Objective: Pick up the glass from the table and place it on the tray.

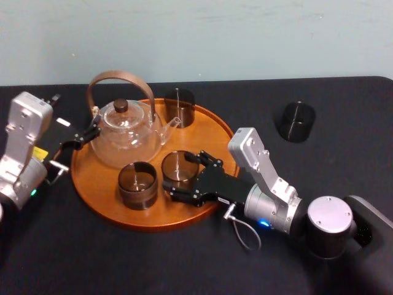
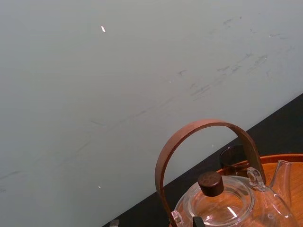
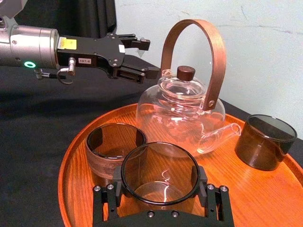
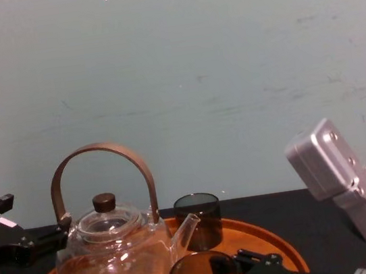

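Glass (image 1: 175,166) before teapot (image 1: 126,138), on tray (image 1: 92,179)

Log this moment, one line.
right claw shut on smoky glass over round orange-brown wooden tray | left claw open beside glass teapot

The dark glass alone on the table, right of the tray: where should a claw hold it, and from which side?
Likely grip the lone glass across its round side wall, coming level from the robot's side: it stands upright, apart from the tray. The right claw, closed on another glass, is nearest.
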Motion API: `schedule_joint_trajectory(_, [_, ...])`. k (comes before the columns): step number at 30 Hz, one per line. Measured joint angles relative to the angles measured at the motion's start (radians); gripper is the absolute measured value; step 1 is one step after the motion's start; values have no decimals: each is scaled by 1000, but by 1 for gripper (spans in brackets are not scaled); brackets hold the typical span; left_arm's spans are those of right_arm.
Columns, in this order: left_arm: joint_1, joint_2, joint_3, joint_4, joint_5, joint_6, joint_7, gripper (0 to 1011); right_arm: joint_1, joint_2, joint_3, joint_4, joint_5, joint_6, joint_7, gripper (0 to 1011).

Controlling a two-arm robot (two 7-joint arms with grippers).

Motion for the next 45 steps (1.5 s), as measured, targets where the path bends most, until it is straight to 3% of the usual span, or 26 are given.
schedule_joint_trajectory(19, [0,0,0,0,0,0,0,1009,12,-17,-1,70,16,-91,29,904])
schedule_joint_trajectory(45, [0,0,0,0,0,0,0,1010,30,-36,3,138,38,-106,52,904])
